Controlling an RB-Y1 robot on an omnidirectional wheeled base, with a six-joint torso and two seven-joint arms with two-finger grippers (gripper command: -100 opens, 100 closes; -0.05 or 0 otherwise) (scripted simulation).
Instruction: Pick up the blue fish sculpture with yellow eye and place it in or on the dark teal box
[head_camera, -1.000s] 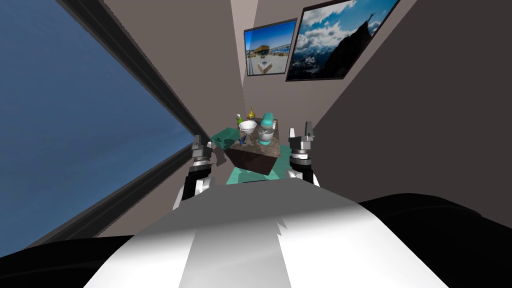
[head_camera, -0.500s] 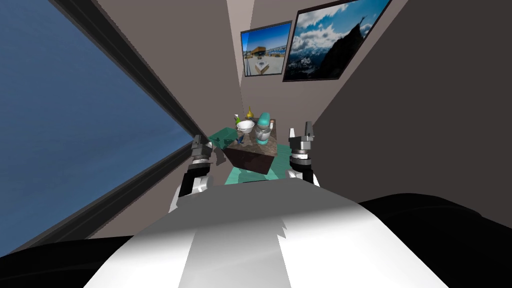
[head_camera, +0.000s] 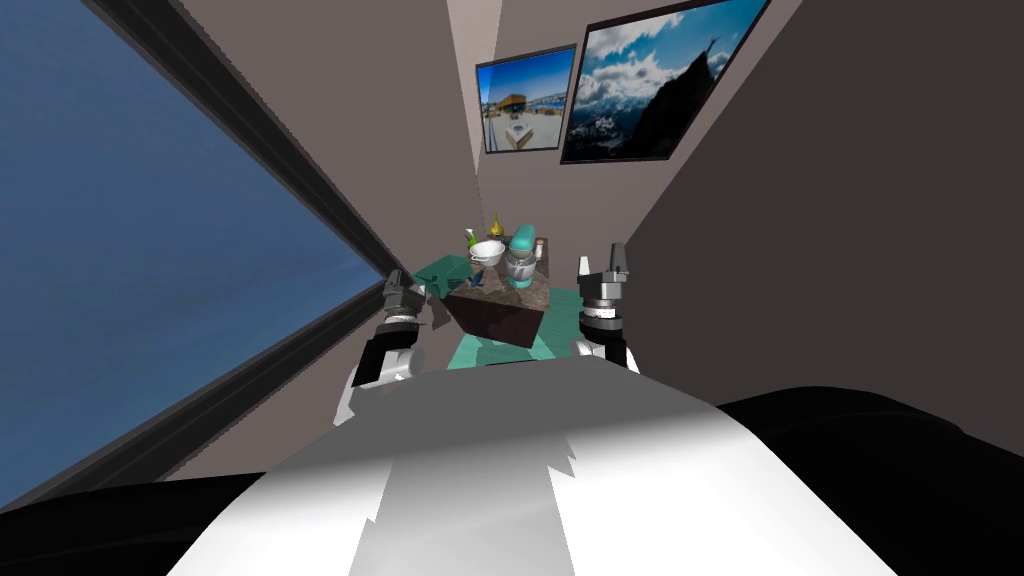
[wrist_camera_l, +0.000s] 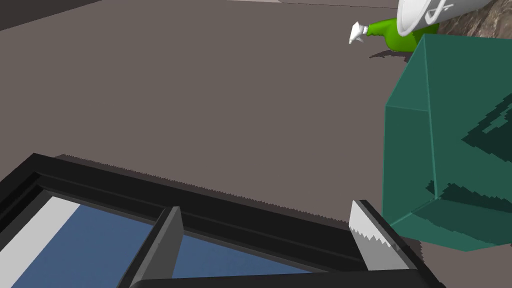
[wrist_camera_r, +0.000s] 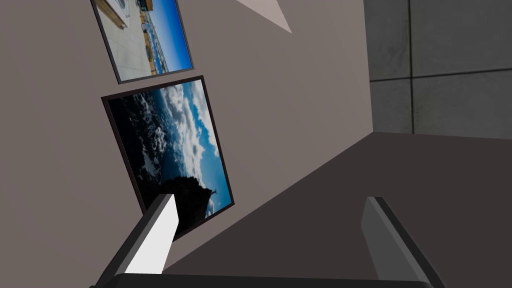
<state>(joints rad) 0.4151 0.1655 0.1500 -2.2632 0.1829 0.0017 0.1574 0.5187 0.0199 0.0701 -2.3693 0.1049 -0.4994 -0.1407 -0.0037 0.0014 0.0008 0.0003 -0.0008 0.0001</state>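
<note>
1. Step in hand: approach. The left jaws and right jaws stand apart, empty.
2. The fish (head_camera: 476, 283) lies on the surface (head_camera: 538, 292), at the corner nearest the box (wrist_camera_l: 450, 150).
3. Next move, probably: bring the left jaws over the fish.

A home: framed landscape pictures (head_camera: 660, 85), large window (head_camera: 130, 230), cluttered small table (head_camera: 495, 320).

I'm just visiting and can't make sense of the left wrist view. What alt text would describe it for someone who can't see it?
The left tool, open and empty, faces a grey-brown surface above a black-framed window, with a dark teal box close beside one finger. Beyond the box lie a green spray bottle and the edge of a white bowl.
</note>
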